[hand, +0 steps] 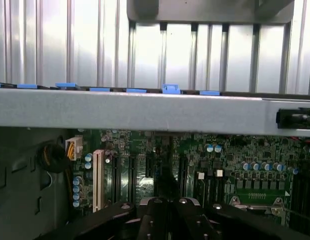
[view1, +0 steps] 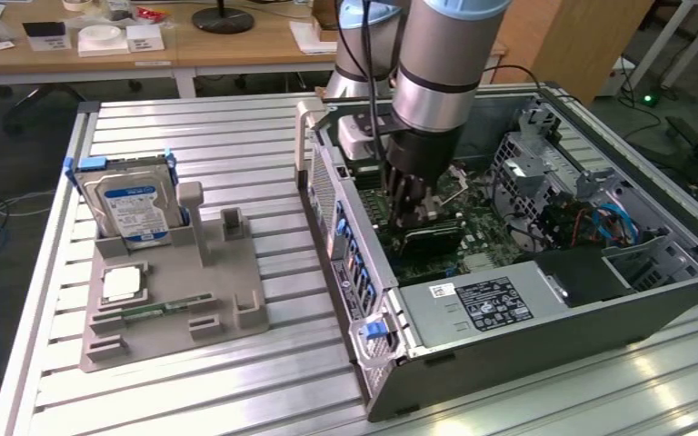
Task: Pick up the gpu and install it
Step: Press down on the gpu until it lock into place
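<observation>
We see the gpu low inside the open case, a black card lying over the green motherboard, just under the gripper. Whether it is fully seated in its slot we cannot tell. Our gripper reaches down into the case with its fingers clenched together, their tips at the card's upper edge; they do not pinch it, and whether they press on it we cannot tell. In the wrist view the closed gripper hangs over the motherboard, with the case wall crossing beyond it. The case lies on a ribbed metal table. On the exterior view's left, well apart from the case, a grey holder carries an upright hard drive, a cpu and a memory stick.
</observation>
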Available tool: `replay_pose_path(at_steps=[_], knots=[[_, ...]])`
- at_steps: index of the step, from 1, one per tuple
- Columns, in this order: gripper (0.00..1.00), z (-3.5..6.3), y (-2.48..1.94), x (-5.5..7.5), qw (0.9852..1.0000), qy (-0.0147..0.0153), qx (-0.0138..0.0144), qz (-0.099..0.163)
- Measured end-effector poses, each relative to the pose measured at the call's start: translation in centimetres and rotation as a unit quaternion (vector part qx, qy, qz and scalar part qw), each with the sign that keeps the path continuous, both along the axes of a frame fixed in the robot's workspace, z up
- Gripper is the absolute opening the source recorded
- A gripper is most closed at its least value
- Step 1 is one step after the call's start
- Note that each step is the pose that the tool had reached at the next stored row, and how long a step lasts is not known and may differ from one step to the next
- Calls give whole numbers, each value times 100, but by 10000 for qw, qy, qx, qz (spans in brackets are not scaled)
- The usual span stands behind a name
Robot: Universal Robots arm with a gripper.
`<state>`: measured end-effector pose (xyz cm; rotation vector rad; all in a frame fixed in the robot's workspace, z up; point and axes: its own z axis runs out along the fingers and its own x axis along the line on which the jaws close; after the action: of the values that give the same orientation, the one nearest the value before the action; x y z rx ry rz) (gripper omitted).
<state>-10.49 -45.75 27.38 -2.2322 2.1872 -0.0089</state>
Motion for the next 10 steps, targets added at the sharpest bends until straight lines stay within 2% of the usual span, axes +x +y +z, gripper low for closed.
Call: replay_pose_path(at_steps=[10], knots=[[11,-20,8,-3,10000,-1,1,5]])
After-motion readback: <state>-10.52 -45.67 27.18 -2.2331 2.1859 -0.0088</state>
